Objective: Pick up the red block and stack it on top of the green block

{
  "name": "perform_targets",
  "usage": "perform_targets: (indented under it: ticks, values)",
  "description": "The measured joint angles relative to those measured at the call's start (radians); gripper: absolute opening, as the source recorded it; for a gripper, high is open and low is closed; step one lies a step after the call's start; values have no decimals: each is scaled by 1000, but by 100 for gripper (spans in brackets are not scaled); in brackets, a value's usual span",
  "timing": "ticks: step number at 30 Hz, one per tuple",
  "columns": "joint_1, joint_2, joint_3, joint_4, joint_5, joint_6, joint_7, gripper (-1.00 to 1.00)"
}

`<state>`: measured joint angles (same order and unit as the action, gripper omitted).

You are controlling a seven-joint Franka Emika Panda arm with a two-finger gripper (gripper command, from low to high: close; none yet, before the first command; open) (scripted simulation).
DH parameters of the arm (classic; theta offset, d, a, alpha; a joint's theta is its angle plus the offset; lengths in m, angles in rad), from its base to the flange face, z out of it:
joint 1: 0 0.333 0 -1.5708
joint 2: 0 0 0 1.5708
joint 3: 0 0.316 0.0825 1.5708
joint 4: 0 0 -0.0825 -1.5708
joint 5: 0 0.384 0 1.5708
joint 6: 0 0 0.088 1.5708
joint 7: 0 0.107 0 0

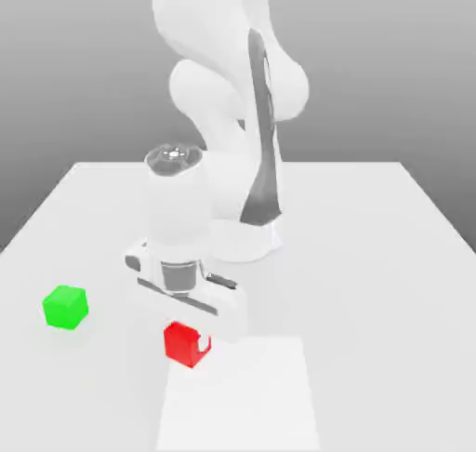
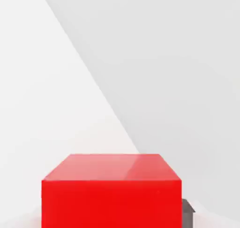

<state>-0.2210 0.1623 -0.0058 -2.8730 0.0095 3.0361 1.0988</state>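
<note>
The red block rests on the white table near its front, in the middle of the exterior view. My gripper has come straight down over it and is shut on the red block, with one white finger pressed against the block's side. In the hand view the red block sits close up with a grey fingertip at its edge. The green block stands alone on the table, toward the exterior view's left of the red block and well apart from it.
The arm's white base stands on the table right behind the gripper. A brighter rectangular patch lies on the tabletop in front of the red block. Bare tabletop separates the two blocks.
</note>
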Motion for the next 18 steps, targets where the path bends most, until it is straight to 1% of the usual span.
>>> perform_targets:
  ticks: [7,10,18]
  values:
    - [-10,-229,-14,-30,-15,-200,3,-100]
    - [-65,-258,-68,-15,-31,-243,-37,-100]
    - [-243,-290,-252,43,-87,-330,-162,-100]
